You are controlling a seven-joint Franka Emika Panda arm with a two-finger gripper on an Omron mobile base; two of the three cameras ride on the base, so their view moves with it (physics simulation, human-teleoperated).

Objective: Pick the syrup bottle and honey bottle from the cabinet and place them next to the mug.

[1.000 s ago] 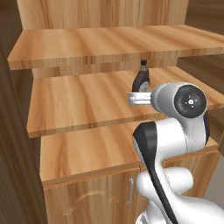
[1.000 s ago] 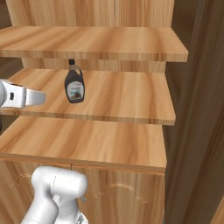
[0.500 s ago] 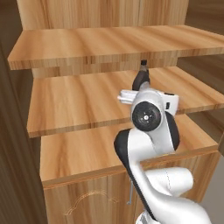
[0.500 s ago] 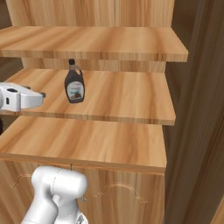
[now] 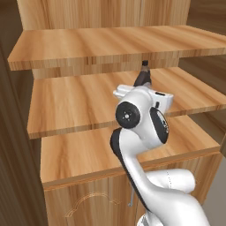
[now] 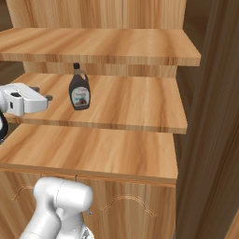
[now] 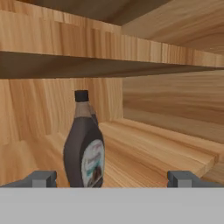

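The syrup bottle [image 6: 79, 91], dark with a black cap and pale label, stands upright on the middle shelf of the cabinet [image 6: 135, 100]. In the left base view its neck [image 5: 145, 74] pokes up behind my wrist. My gripper [image 6: 45, 98] hovers at shelf height to the bottle's left, a short way off it. In the hand view the syrup bottle [image 7: 84, 148] stands ahead, left of centre between the two fingertips [image 7: 43, 178]. The gripper [image 7: 112, 179] is open and holds nothing. The honey bottle and the mug are out of view.
An upper shelf [image 5: 110, 44] hangs low over the bottle's cap. The cabinet top [image 6: 93, 149] juts out below the middle shelf, with panelled doors [image 5: 88, 203] under it. A dark wooden wall [image 6: 210, 140] closes the right side.
My arm's elbow has swung left and a little down in the left base view. The hand has stayed near the shelf edge and the bottle has not moved.
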